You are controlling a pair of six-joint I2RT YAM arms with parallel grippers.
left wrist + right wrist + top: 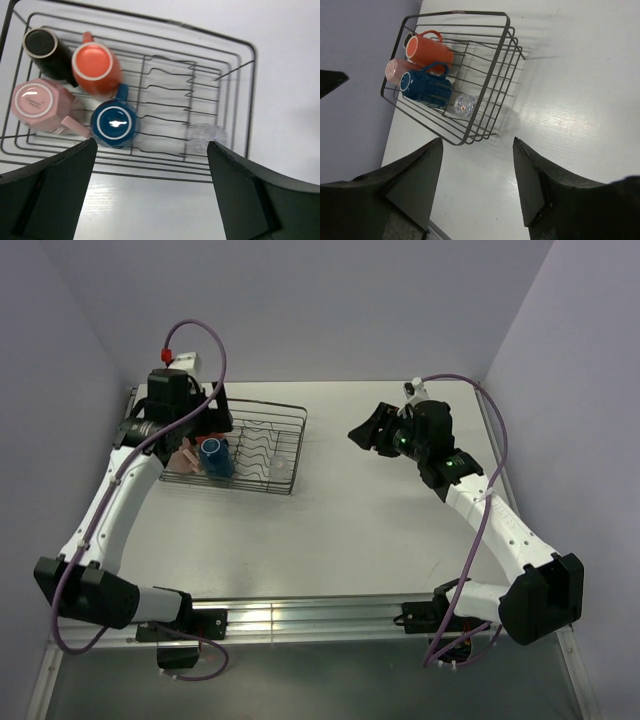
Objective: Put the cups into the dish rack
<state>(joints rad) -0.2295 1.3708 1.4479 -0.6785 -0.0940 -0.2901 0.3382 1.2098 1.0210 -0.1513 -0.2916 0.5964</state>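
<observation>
Left wrist view: all five cups [115,125] sit inside the dish rack [251,100]; left gripper [151,146] and right gripper [477,142] both released, empty, so loading judged complete.

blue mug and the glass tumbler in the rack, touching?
Apart. The left wrist view, looking down, shows the blue mug and the glass tumbler with a stretch of bare dish rack wires between them.

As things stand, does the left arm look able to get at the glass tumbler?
Probably yes. The left fingers hang open right above the dish rack, and the glass tumbler sits alone by the dividers, apart from the blue mug, with nothing over it.
</observation>
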